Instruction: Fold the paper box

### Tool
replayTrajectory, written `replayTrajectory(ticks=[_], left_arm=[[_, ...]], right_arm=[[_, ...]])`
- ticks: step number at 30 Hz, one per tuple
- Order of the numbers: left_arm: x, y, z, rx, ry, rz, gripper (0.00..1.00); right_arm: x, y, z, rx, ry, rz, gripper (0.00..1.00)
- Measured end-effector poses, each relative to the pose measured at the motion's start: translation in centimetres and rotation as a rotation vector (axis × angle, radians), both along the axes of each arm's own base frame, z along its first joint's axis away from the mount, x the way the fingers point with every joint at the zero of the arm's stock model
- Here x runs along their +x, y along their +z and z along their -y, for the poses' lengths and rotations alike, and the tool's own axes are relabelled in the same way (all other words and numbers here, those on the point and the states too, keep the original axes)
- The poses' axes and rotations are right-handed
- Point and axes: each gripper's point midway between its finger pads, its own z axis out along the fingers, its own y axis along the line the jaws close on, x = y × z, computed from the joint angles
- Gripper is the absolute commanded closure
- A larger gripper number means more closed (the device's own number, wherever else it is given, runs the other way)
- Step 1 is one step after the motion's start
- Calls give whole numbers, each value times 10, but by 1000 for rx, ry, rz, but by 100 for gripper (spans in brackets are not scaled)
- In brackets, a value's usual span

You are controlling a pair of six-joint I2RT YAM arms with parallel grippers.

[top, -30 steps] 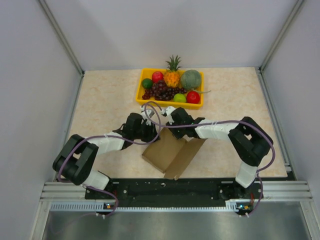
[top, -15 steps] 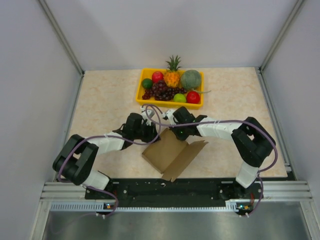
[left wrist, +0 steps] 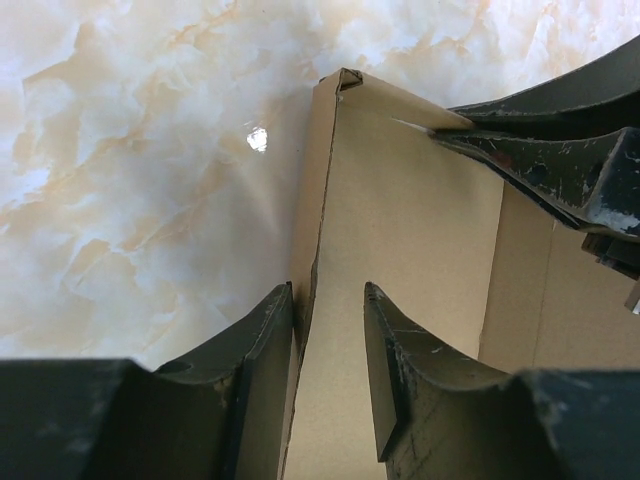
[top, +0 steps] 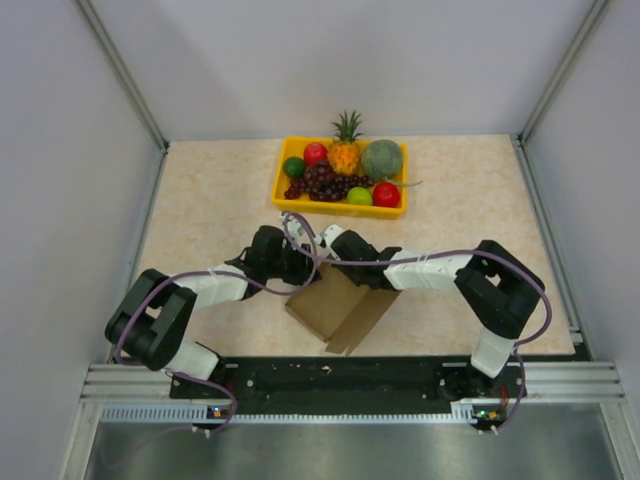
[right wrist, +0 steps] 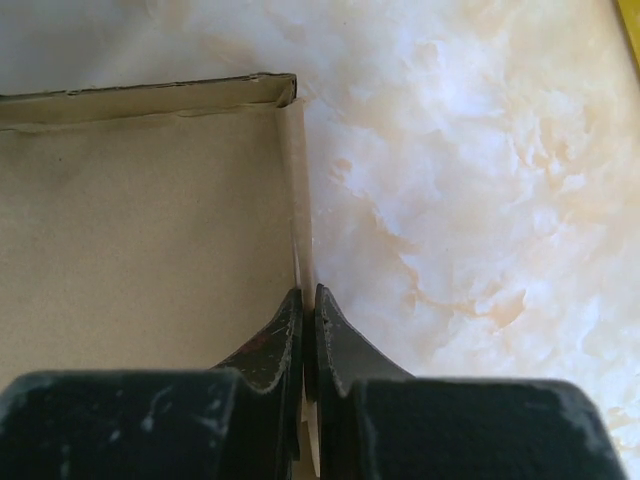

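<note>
On the table, the paper box lay near the arms' edge, well apart from the yellow fruit tray at the far side. It sat skewed, one corner pointing away toward the tray, its floor flat and a loose leaf trailing toward the right arm's side. Both claws met at that far corner, so neither arm was clearly the nearer. The right gripper was pinched tight on a thin upright wall of the box, and the wall ran straight ahead of its fingers to a corner where a second wall turned off across the view. The left gripper stood partly parted, straddling another raised wall without visibly clamping it. That wall ran away along the fingers' line to a corner, with the right claw's fingertips just beyond it. In my judgement the next move turned on these two walls lying lengthwise in the claws and, apparently, joining at one corner. Any tuck or press there would need both arms to work inward toward the box floor.
</note>
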Motion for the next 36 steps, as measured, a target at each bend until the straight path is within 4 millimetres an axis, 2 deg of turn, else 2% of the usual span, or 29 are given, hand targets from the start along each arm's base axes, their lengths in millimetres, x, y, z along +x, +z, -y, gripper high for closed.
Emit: replayTrajectory(ticks=[2, 3, 4, 7, 11, 13, 15, 18, 22, 25, 28, 30, 32, 34, 35, 36], left_arm=[[0, 0, 0, 0, 3, 2, 59], [0, 0, -1, -1, 3, 4, 57], [0, 1, -1, -2, 6, 5, 53], [-4, 9, -2, -19, 8, 11, 46], [-5, 19, -1, -36, 3, 30, 43], [-5, 25, -1, -45, 2, 41, 42], [-5, 30, -2, -53, 2, 49, 41], [-4, 32, -4, -54, 8, 50, 39], [-2, 28, -11, -40, 34, 34, 37], [3, 22, -22, -2, 82, 11, 43], [15, 16, -28, 26, 115, -24, 44], [20, 13, -30, 33, 125, -40, 45], [20, 9, -31, 35, 126, -56, 44], [17, 7, -29, 31, 116, -71, 43], [16, 6, -28, 26, 111, -78, 42], [15, 6, -26, 18, 105, -86, 42]], right_arm=[[1, 0, 0, 4, -10, 13, 98], [1, 0, -1, 6, -14, 15, 90], [1, 0, -1, 13, -19, 14, 76], [5, 3, -3, 82, -45, -19, 63], [3, 5, 0, 134, -69, -79, 52], [3, 10, 4, 160, -89, -106, 50], [5, 19, 8, 191, -111, -124, 43], [13, 41, 12, 240, -144, -117, 38], [29, 86, 21, 293, -224, -69, 28], [48, 126, 45, 312, -406, -36, 28], [61, 160, 95, 396, -688, -41, 33], [44, 164, 140, 444, -872, -41, 40], [6, 160, 177, 461, -1007, -39, 49], [-31, 149, 193, 475, -1062, -63, 51], [-44, 143, 196, 479, -1084, -81, 58], [-57, 131, 198, 491, -1110, -114, 60]])
